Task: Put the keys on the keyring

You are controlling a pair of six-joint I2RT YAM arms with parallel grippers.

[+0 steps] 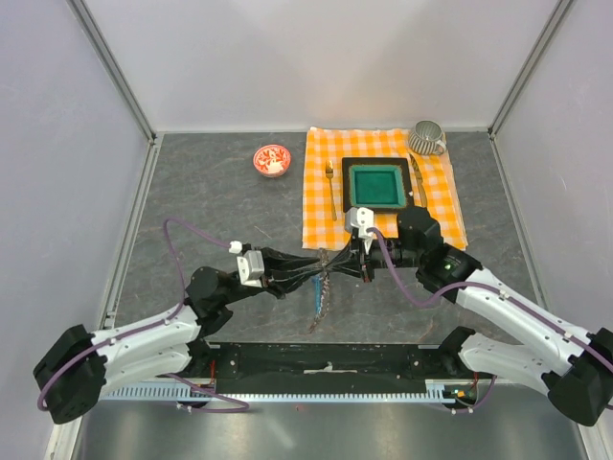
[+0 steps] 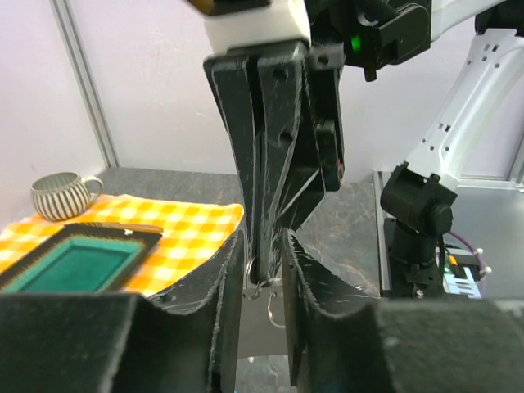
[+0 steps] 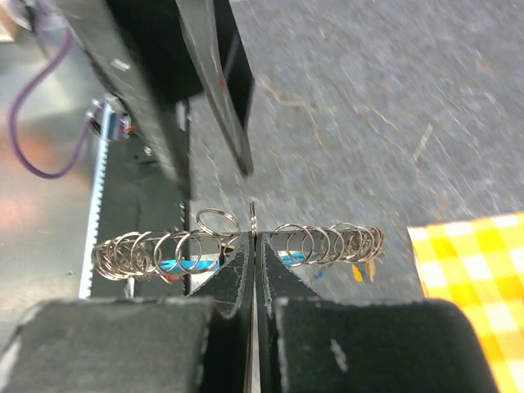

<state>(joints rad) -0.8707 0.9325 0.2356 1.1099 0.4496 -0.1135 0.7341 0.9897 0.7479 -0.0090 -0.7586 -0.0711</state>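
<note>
right gripper [image 3: 253, 239]: clenched on one loop of the keyring [image 3: 319, 242].
left gripper [image 2: 262, 274]: almost closed; grasp could not be told.
keyring: was above the surface [image 3: 368, 98], light, limp, slippery; better pinched by one loop.
keys [image 3: 358, 270]: dangled beneath.

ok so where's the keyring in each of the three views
top external: thin grey metal keyring with a cyan piece, centre, just nearer than the orange-and-white checked cloth.
left wrist: only a few small wire loops, low centre.
right wrist: row of rings across the middle.
shared landmark: that cloth.
</note>
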